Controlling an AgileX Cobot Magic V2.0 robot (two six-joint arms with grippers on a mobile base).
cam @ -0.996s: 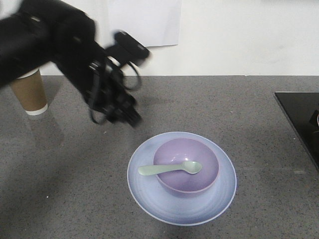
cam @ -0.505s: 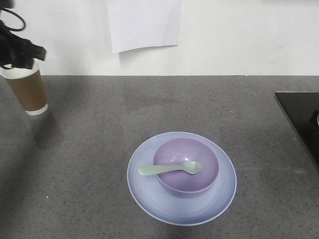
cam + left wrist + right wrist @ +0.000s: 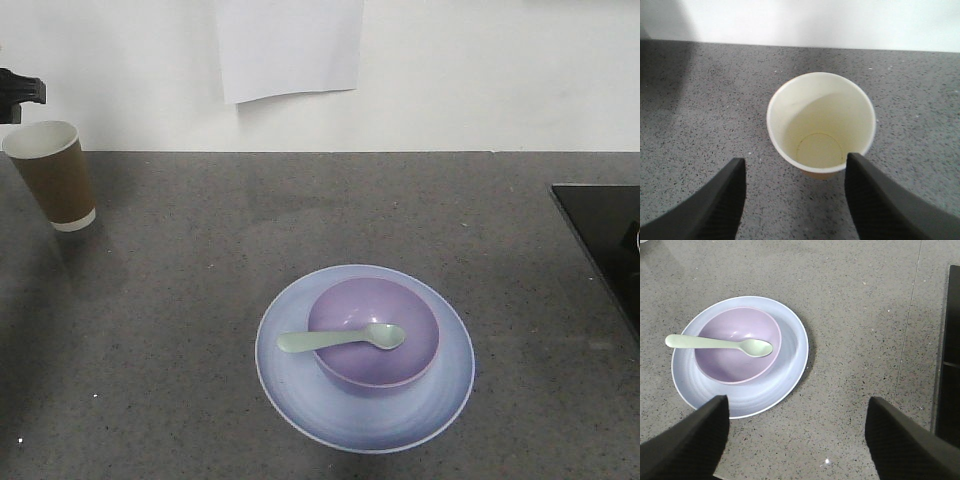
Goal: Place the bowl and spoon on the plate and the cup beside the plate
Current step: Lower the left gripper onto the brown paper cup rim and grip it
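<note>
The lavender bowl (image 3: 373, 334) sits on the pale blue plate (image 3: 300, 395) at the counter's middle front. The mint-green spoon (image 3: 340, 339) lies across the bowl, handle to the left. The brown paper cup (image 3: 53, 176) stands upright at the far left, well apart from the plate. My left gripper (image 3: 795, 165) hovers open above the cup (image 3: 821, 122), nothing between its fingers; only a sliver of that arm shows at the exterior view's left edge. My right gripper (image 3: 796, 405) is open over bare counter, right of the plate (image 3: 790, 375), bowl (image 3: 730, 362) and spoon (image 3: 720, 344).
The grey speckled counter (image 3: 180, 330) runs back to a white wall with a paper sheet (image 3: 290, 45) taped on it. A black panel (image 3: 605, 235) occupies the right edge, also in the right wrist view as the black panel (image 3: 951, 355).
The left arm has swung away from beside the plate to the far left, above the cup, and has nearly left the exterior view. Bowl, spoon, plate and cup have not moved.
</note>
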